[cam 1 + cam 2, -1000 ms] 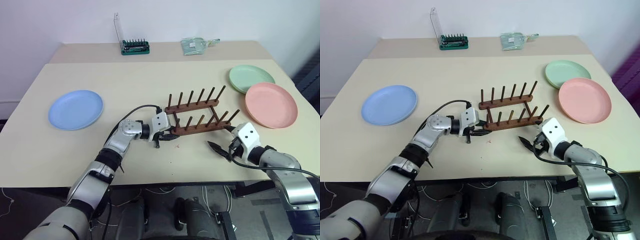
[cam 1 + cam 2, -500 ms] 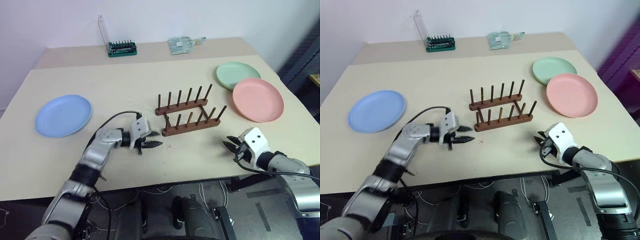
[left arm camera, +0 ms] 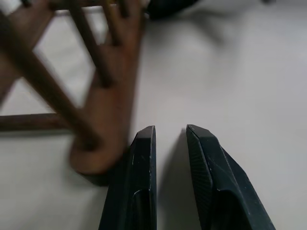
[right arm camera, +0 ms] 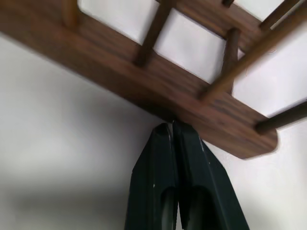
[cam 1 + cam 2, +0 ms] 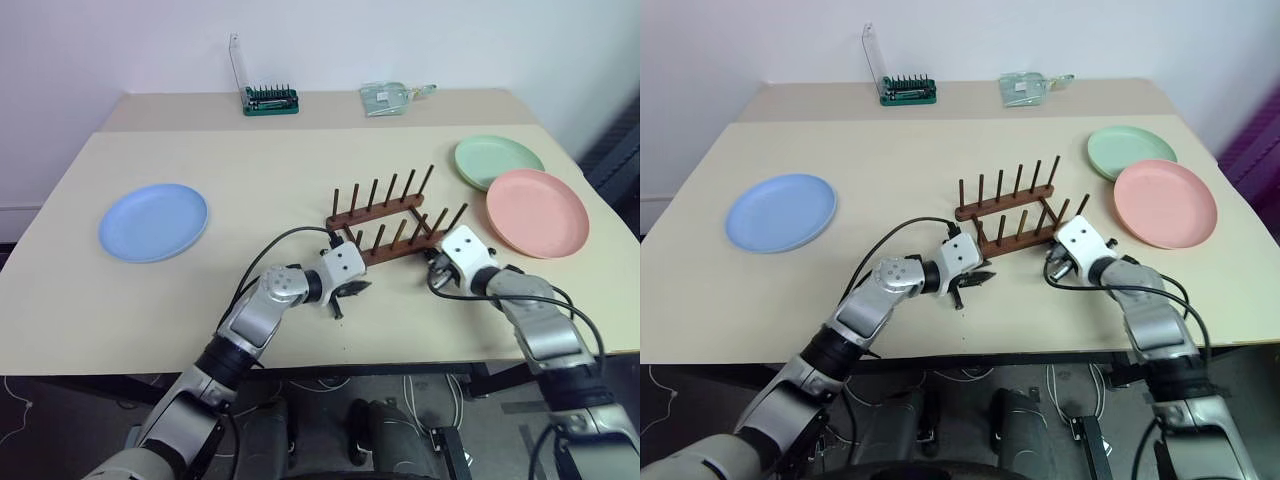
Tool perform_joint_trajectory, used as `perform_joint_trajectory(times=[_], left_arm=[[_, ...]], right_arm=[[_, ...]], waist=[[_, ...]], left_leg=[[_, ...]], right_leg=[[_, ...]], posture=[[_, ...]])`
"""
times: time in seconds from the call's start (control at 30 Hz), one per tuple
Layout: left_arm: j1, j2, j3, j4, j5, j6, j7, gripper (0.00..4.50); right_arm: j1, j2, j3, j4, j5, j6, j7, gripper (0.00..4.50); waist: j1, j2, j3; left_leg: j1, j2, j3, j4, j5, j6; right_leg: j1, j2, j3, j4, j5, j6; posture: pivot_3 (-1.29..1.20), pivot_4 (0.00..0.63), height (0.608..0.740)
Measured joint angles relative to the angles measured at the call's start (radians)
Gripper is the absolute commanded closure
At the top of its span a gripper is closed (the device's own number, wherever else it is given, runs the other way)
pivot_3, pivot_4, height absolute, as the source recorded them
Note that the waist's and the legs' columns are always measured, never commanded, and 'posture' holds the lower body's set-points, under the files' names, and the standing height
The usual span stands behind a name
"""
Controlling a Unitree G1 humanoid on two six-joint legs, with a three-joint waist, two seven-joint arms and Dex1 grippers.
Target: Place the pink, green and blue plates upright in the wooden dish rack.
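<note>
While the wooden dish rack (image 5: 392, 225) stands mid-table, the left claw (image 3: 169, 143), narrowly parted and empty, sits at its left end; the right claw (image 4: 172, 132), fully closed, empty, touches its near rail.

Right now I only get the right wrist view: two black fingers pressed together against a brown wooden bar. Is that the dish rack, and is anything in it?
Observer: Yes, that's the wooden dish rack, and its pegs hold no plate.
Operator: Where are the plates?
Observer: All flat on the table: the pink plate and green plate on the robot's right, the blue plate far on its left.
Operator: And the other arm?
Observer: The left gripper sits by the rack's near left end, fingers slightly apart, holding nothing.
</note>
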Motion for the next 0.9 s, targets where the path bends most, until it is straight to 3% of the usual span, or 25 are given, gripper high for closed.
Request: perform_joint_trajectory(times=[0.27, 0.53, 0.63, 0.87, 0.9], left_arm=[[-0.140, -0.020, 0.061, 0.246, 0.022, -0.048, 0.256, 3.50], [-0.147, -0.017, 0.087, 0.291, 0.022, -0.090, 0.272, 3.50], [-0.105, -0.001, 0.087, 0.240, 0.021, -0.120, 0.233, 3.54], [0.049, 0.038, 0.078, 0.019, -0.063, -0.154, 0.016, 3.54], [0.067, 0.037, 0.066, -0.001, -0.082, -0.154, -0.019, 3.54]], right_arm=[[-0.145, 0.069, 0.046, 0.215, -0.078, -0.086, -0.095, 4.40], [-0.178, 0.080, 0.047, 0.283, -0.104, -0.134, -0.121, 4.40], [-0.124, 0.028, 0.027, 0.202, -0.084, -0.117, -0.064, 3.56], [0.067, -0.185, -0.138, -0.036, -0.028, -0.033, 0.033, 0.16], [0.072, -0.206, -0.153, -0.050, -0.029, -0.029, 0.037, 0.16]], waist=[[-0.036, -0.006, -0.006], [-0.051, -0.006, -0.006], [-0.047, -0.005, -0.006], [-0.026, -0.002, -0.004], [-0.026, -0.003, -0.004]], left_leg=[[0.004, 0.001, 0.000, -0.003, 0.002, 0.003], [0.004, 0.001, 0.001, -0.004, 0.002, 0.003], [0.004, 0.001, 0.002, -0.006, 0.002, 0.003], [-0.002, -0.001, 0.003, -0.007, 0.001, 0.003], [-0.002, -0.001, 0.003, -0.006, 0.001, 0.003]], right_leg=[[0.000, 0.000, -0.001, 0.004, 0.000, 0.000], [-0.001, 0.000, 0.000, 0.004, 0.000, 0.000], [-0.002, -0.001, 0.000, 0.003, -0.002, 0.001], [-0.006, -0.003, 0.000, 0.002, -0.003, 0.002], [-0.007, -0.003, 0.000, 0.002, -0.003, 0.002]], posture=[[0.00, 0.150, 0.730], [0.00, 0.150, 0.730], [0.00, 0.150, 0.730], [0.00, 0.150, 0.730], [0.00, 0.150, 0.730]])
